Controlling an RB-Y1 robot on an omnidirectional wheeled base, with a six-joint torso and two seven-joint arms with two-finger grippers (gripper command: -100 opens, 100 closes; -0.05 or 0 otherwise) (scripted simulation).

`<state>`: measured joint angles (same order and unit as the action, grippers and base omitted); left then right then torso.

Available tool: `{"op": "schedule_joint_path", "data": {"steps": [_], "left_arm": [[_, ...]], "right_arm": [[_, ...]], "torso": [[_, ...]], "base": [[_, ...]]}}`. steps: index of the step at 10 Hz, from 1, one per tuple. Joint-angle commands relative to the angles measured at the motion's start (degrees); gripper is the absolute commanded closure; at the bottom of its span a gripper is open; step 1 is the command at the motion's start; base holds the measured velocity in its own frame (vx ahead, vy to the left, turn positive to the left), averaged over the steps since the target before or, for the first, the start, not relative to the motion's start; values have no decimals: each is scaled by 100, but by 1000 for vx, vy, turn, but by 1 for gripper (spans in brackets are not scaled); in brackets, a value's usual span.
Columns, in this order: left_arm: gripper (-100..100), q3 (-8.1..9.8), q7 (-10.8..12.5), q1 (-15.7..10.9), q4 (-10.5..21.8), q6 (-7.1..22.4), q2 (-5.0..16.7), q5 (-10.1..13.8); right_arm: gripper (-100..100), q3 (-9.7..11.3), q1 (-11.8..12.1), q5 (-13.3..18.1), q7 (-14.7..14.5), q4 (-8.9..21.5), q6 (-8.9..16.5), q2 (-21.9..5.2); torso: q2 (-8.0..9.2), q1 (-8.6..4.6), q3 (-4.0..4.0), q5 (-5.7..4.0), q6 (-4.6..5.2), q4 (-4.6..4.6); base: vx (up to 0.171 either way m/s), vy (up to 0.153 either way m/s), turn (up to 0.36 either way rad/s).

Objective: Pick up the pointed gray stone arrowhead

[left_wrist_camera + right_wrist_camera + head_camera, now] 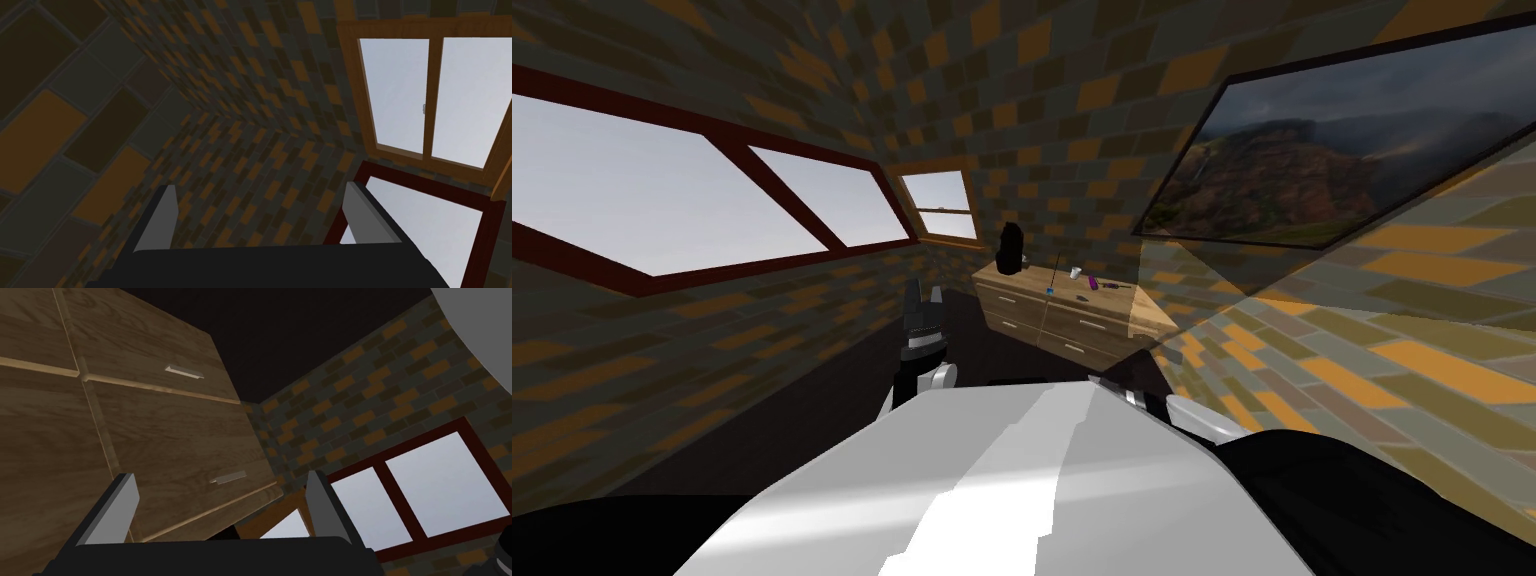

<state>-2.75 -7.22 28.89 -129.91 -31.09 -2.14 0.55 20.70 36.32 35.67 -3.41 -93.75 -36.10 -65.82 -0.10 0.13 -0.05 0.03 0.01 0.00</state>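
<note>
Your left end effector (924, 290) is just left of the middle of the head view. It points up. Its two fingers are spread wide with nothing in them.

Right of it, in the middle of the frame, stands one wooden chest of drawers (1072, 322). The arrowhead should be on its top, but the things there look too tiny to tell which one it is. Count them from the left: one tall black thing (1009, 250), one thin stick (1053, 272) with a blue bottom, one small white cup (1076, 272), one small gray flat thing, one purple thing (1091, 283) and one small dark thing (1110, 286). That makes six. The gray one is my best guess for the arrowhead.

Your right end effector (220, 480) is open too and holds nothing. It is low, near the front of the chest, looking at the drawers. You can count two handles (184, 372) there.

The step now is getting close, because you are well apart from the top. Roll nearer slowly and stop before you bump the drawers. Lift the right arm until it is above the top, not in front of it. Look again from close by, so you pick the pointed gray one. Come down from above with the fingers wide, away from the stick, for it may tip.
</note>
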Motion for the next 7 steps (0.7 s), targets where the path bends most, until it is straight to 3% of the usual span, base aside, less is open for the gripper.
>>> {"op": "schedule_joint_path", "data": {"steps": [1, 4, 5, 6, 7], "left_arm": [[0, 0, 0, 0, 0, 0, 0, 0], [0, 0, 0, 1, 0, 0, 0, 0], [0, 0, 0, 0, 0, 0, 0, 0], [0, 0, 0, 1, 0, 0, 0, 0], [0, 0, 0, 1, 0, 0, 0, 0]], "right_arm": [[-100, 60, -50, 63, -40, 146, -19, -225], [-100, 188, -165, 217, -93, 606, -90, -758], [-100, 188, -165, 217, -93, 606, -90, -899], [-100, 250, -228, 280, -118, 799, -129, -1153], [-100, 250, -228, 280, -118, 834, -129, -1226]], "torso": [[0, 0, 0, 0, 0, 0], [-8, -2, -5, -1, 1, -2], [-13, 2, -8, 1, -3, -3], [-12, -2, -7, -1, 1, -3], [-19, 5, -11, 0, -1, -4]], "base": [[22, 46, 50], [42, 53, 90], [48, 39, 57], [70, 65, 96], [62, 44, 61]]}}
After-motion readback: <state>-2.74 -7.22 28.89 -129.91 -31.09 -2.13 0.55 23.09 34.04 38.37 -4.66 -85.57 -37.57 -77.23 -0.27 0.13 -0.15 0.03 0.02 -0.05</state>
